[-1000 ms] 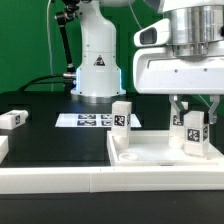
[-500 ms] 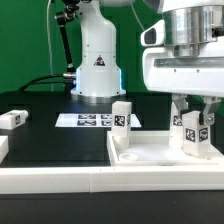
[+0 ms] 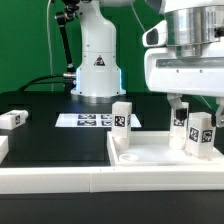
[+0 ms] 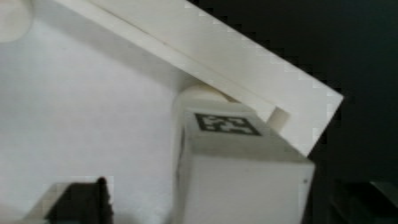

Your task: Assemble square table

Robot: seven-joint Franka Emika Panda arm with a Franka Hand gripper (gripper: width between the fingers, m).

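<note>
Nearest the camera in the exterior view, a long white rail runs across the front edge of the black bench. Just behind it lies the square tabletop, a white tray with its hollow side up, on that view's right half.

An upright white leg, the near leg, stands on the tabletop towards the view's right, its tag facing the camera. The end effector hangs directly over it with one finger on each side. The fingers are spread and clamp nothing. In the wrist view a strip of white shows between the dark finger and the side of the near leg, with the tabletop's raised rim running past behind the leg.

Just beside the near leg, towards the view's left and a little further back, a second tagged leg, the rear leg, is partly hidden by the finger in front of it. Whether it touches that finger cannot be told. At the tabletop's far corner on the view's left, a third one, the corner leg, stands upright and well clear of the arm.

Further back, the marker board lies flat on the bench. A fourth one, the loose leg, lies on its side near the view's left edge, well apart from the tabletop. Behind everything rises the arm's white base
</note>
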